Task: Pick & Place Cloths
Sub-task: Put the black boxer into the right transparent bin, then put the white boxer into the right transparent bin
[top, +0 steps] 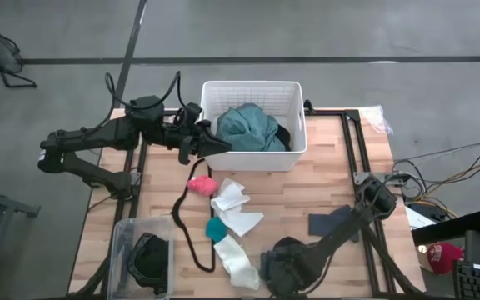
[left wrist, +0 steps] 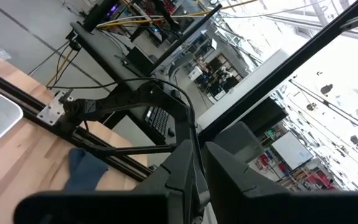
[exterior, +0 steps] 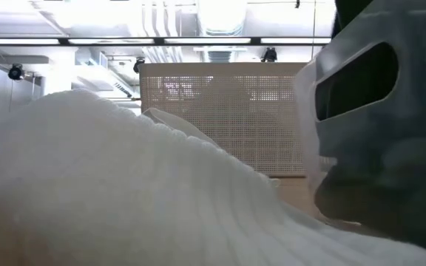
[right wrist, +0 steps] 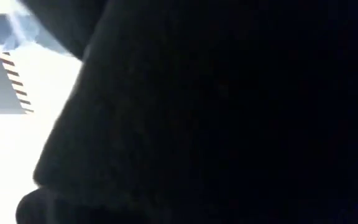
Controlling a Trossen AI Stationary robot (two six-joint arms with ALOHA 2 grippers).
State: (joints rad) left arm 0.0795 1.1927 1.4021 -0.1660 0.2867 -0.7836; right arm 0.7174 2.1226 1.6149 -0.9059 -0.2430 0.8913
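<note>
Wooden table (top: 323, 179) carries the scattered cloths. Teal garment (top: 250, 129) lies inside the white basket (top: 294, 125) at the far edge. Pink piece (top: 202, 185), white socks (top: 238, 218) and a teal bit (top: 216, 228) lie mid-table beside a black cord loop (top: 183, 223); a dark grey piece (top: 327, 222) lies toward the right. Black fabric sits in a clear bin (top: 123, 246) at the near left. Left gripper (top: 209, 140) is at the basket's left wall, fingers slightly apart, nothing held. Right gripper (top: 280, 265) is low at the near edge; finger state cannot be told.
</note>
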